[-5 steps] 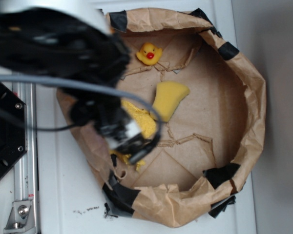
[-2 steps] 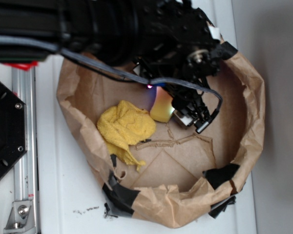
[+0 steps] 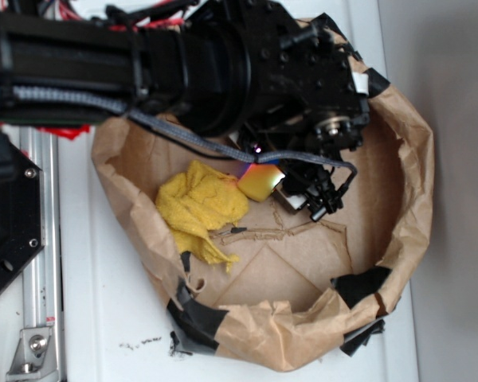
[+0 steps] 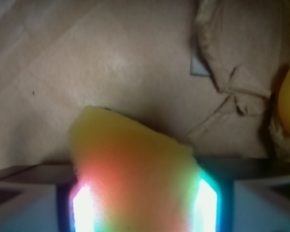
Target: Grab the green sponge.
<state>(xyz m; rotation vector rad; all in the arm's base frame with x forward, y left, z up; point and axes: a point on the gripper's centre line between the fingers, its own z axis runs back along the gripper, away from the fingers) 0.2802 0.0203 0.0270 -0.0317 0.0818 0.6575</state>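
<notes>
Brown paper basin [image 3: 414,183] on a white table [image 3: 103,318]: we see the yellow terry cloth [image 3: 201,205] at left, then the green sponge [image 3: 260,182] mid-floor, clamped in our gripper [image 3: 291,191].

dim, soft wrist view; coloured glare washes the green sponge [image 4: 135,169].

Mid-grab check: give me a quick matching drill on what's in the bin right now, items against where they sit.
Items:
1. green sponge
2. yellow cloth
3. black tape
4. gripper

Places:
A. on the paper rim at the bottom of the exterior view
B. crumpled on the bin floor, by the sponge
C. between the two lit fingers
D. down in the bin, straddling the sponge

Pairs: 1-C, 2-B, 3-A, 4-D
</notes>
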